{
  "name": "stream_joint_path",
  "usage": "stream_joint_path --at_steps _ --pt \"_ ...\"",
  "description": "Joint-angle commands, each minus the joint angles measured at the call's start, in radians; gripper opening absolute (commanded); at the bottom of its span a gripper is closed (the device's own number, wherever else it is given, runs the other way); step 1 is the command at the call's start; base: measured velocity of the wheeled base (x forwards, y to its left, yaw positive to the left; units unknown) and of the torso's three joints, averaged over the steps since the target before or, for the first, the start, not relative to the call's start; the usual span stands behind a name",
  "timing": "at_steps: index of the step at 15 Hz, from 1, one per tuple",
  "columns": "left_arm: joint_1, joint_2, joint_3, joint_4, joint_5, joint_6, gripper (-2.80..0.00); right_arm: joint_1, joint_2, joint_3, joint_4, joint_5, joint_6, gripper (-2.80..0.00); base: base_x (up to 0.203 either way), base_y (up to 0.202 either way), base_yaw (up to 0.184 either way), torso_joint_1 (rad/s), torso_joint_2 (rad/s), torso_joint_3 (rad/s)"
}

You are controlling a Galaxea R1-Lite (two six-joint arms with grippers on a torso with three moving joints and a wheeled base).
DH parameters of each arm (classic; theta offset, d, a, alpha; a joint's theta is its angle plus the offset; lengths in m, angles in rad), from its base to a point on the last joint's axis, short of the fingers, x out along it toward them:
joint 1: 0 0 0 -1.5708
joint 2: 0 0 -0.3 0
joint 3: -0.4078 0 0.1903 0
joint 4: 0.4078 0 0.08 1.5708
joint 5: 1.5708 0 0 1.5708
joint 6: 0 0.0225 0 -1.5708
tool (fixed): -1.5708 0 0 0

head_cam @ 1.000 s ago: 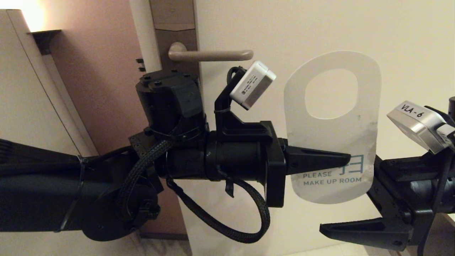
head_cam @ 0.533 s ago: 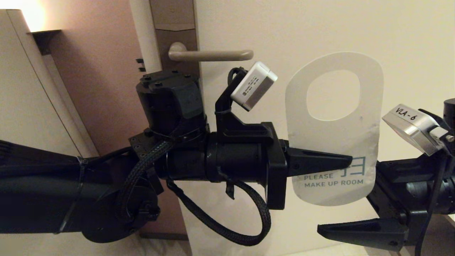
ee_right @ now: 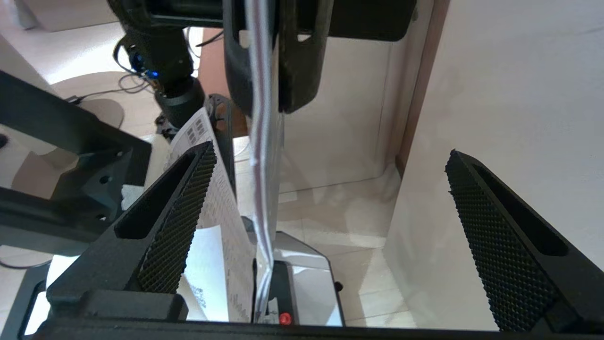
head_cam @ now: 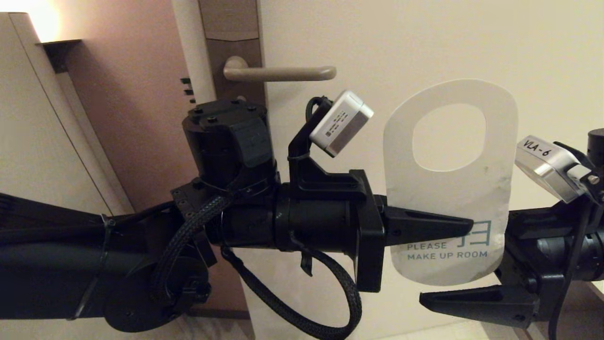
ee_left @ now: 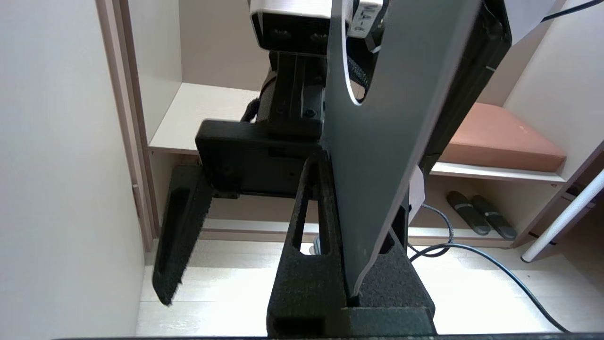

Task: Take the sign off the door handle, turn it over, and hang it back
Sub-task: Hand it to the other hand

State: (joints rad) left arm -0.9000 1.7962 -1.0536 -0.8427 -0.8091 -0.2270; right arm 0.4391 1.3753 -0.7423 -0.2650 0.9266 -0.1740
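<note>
My left gripper (head_cam: 465,226) was clamped on the sign's (head_cam: 453,198) lower part, holding it upright with the white "PLEASE MAKE UP ROOM" face toward the head camera and the oval hole uppermost. My right gripper (head_cam: 476,264) stood just beside the sign's right edge, its fingers (ee_right: 174,222) spread wide with the card edge-on between them, untouched. Beyond, up and to the left, the door handle (head_cam: 281,72) was bare.

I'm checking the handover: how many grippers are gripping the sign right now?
1. The left gripper pinches the sign at its lower edge. The right gripper stands open around its other edge, not touching.
</note>
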Motion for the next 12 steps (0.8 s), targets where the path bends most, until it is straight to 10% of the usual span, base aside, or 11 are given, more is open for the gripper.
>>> stream_joint_path --at_steps 1,8,9,12 --pt "0.0 -0.001 0.001 -0.006 -0.004 -0.002 -2.8 0.0 -0.001 -0.005 -0.002 -0.002 -0.001 0.0 0.0 0.0 0.0 0.0 0.0 0.0" --pt "-0.016 0.002 0.0 -0.004 -0.004 -0.002 -2.8 0.0 -0.005 -0.005 -0.002 -0.002 -0.001 0.0 0.0 0.0 0.0 0.0 0.0 0.0" --pt "-0.016 0.003 0.0 -0.004 -0.004 -0.002 -2.8 0.0 -0.005 -0.005 -0.002 -0.002 -0.001 -2.8 0.0 0.0 0.0 0.0 0.0 0.0" --pt "-0.017 0.003 0.003 -0.004 -0.004 0.0 -2.8 0.0 -0.009 -0.002 -0.002 -0.002 -0.002 -2.8 0.0 0.0 0.0 0.0 0.0 0.0"
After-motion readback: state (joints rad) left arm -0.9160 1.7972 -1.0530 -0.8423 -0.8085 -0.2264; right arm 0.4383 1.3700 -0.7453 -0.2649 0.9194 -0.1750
